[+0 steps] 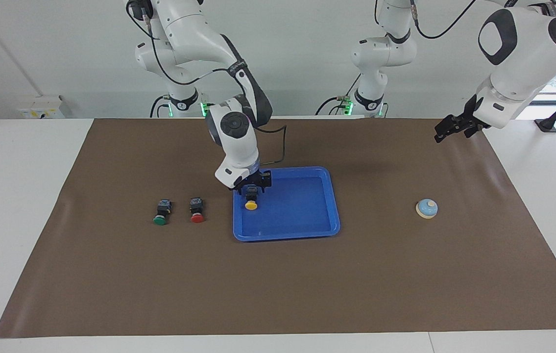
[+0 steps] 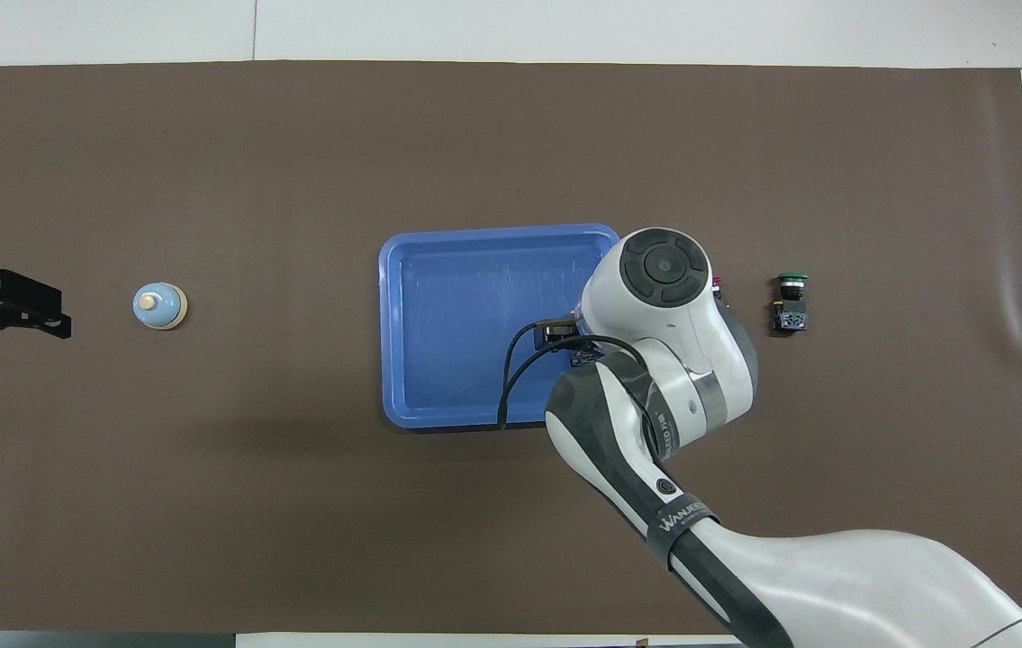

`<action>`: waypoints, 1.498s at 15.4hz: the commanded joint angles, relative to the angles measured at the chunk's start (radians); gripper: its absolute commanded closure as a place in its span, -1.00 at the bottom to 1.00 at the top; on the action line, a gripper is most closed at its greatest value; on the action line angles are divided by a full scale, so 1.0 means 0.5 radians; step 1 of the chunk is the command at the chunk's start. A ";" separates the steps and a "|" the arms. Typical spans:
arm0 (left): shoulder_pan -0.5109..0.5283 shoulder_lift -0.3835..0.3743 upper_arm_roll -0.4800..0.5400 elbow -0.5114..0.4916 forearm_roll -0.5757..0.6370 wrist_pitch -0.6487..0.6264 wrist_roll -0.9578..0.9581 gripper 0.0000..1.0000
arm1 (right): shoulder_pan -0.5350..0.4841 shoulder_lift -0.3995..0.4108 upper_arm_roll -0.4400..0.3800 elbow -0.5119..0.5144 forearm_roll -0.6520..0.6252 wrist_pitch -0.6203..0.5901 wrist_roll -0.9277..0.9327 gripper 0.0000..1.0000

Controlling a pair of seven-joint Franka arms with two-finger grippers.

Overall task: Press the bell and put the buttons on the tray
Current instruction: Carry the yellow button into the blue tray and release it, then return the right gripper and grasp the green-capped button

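Presently the right claw [image 1: 252,189] stands released over the yellow button [image 1: 251,203] in the tray [image 1: 307,230]; lift straight up to avoid tipping it.

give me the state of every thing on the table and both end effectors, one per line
yellow button: lying in the tray, released
tray: flat on the mat, holds only the yellow button
red button: on the mat beside the tray, not yet placed
green button: on the mat beside the red button, not yet placed
bell: upright on the mat, untouched
right end effector: open, over the yellow button
left end effector: open, waiting in the air
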 commanded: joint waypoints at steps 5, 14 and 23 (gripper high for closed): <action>-0.004 -0.031 0.009 -0.013 -0.017 0.020 -0.016 -1.00 | -0.600 -0.029 0.000 0.094 -0.003 -0.075 -0.560 -1.00; -0.004 -0.027 0.009 -0.013 -0.017 0.020 -0.016 -1.00 | -0.843 -0.084 -0.021 -0.185 -0.154 0.018 -0.515 -1.00; -0.004 -0.027 0.009 -0.013 -0.017 0.020 -0.013 -1.00 | -0.861 -0.118 -0.027 -0.372 -0.184 0.091 -0.416 -1.00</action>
